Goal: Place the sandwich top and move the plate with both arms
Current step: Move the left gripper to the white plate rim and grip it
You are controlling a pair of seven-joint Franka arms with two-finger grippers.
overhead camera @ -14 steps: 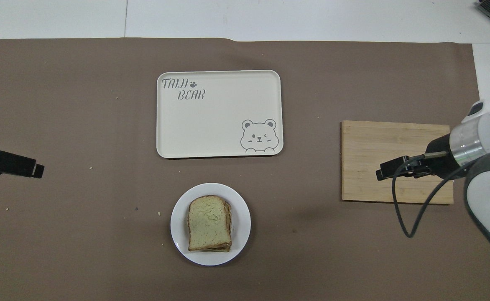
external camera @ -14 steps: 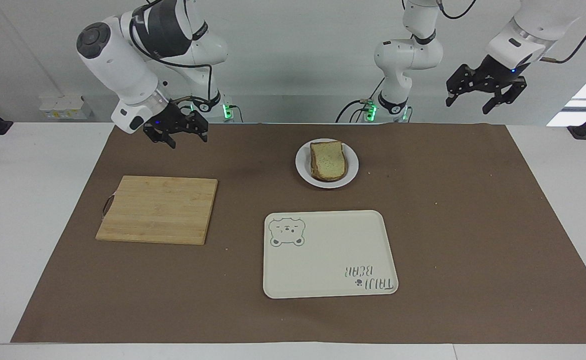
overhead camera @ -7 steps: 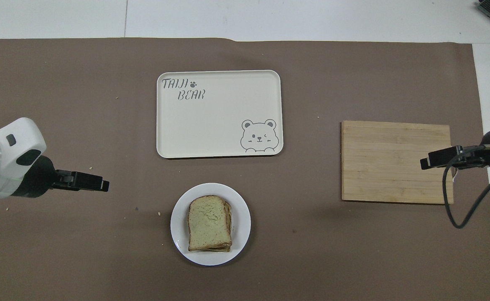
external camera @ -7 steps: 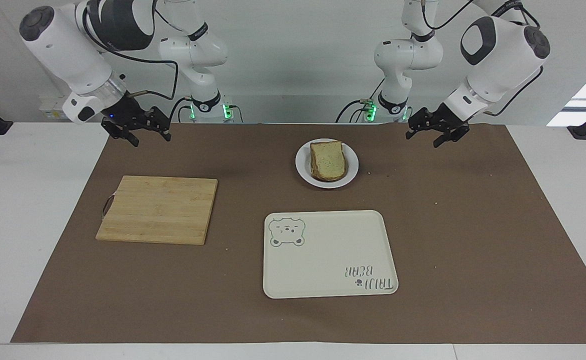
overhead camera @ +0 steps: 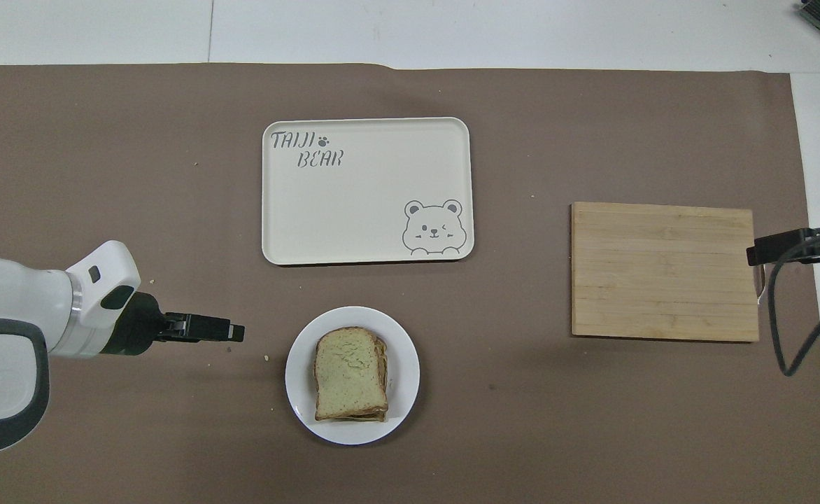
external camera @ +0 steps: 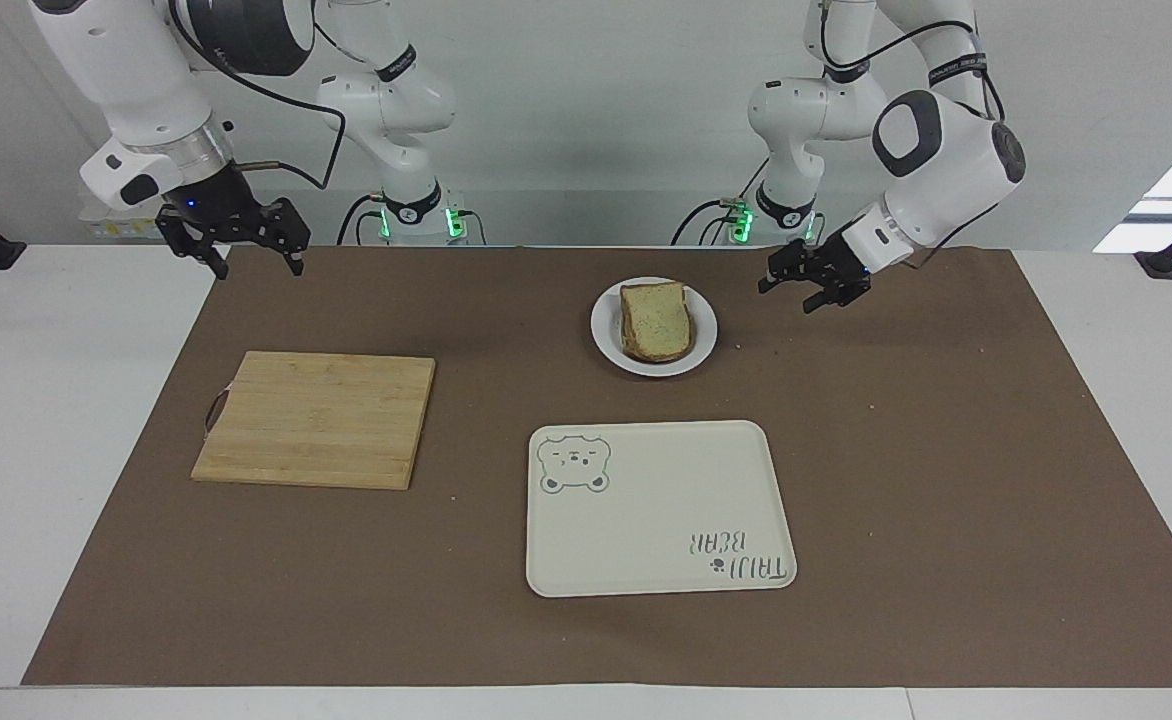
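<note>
With the sandwich top [external camera: 656,317] already on the stack on the plate [external camera: 607,335], the plate move seems next: left gripper [external camera: 808,286] hangs beside it, right gripper [external camera: 233,247] near the cutting board [external camera: 316,420], fingers apart, both needing its rim.

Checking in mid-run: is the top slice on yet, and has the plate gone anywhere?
Done: the sandwich top lies on the stack on the plate. In hand: nothing. The left gripper hangs open beside the plate; the right gripper is open, up by the cutting board. Left: the plate is not yet gripped or on the bear tray.
</note>
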